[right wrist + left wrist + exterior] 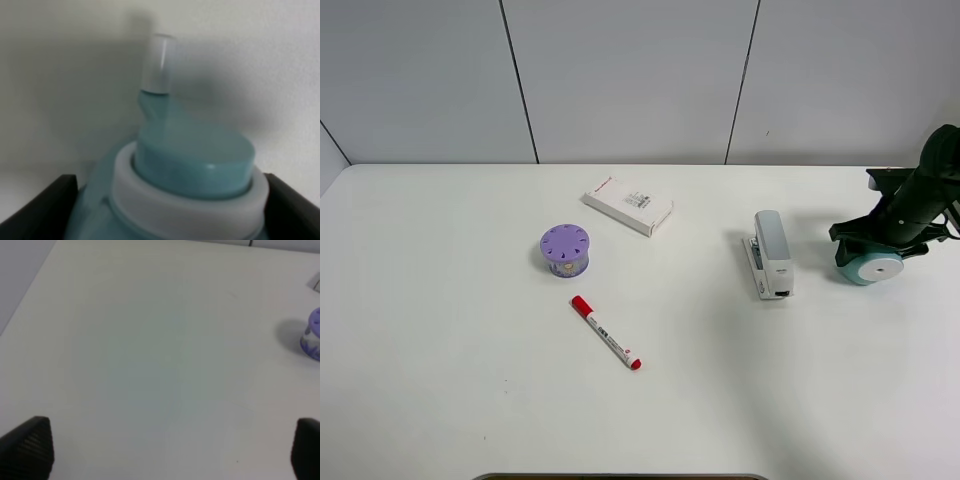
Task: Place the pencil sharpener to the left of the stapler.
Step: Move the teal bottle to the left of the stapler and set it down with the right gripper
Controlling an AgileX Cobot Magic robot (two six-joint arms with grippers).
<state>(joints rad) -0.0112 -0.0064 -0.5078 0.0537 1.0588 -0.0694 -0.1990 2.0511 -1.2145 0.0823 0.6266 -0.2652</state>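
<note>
The mint-teal pencil sharpener (872,266) sits at the far right of the table, its white round face turned toward the front. My right gripper (878,245) is shut on it from above. In the right wrist view a dark finger presses on each side of the sharpener (192,155), whose clear handle points away. The pale grey stapler (772,255) lies lengthwise just to the sharpener's left, apart from it. My left gripper (167,445) is open over bare table, holding nothing, and does not show in the exterior high view.
A purple round holed container (565,250) stands left of centre and also shows as the purple container (312,335) in the left wrist view. A flat white box (628,205) lies behind it. A red-capped marker (606,333) lies in front.
</note>
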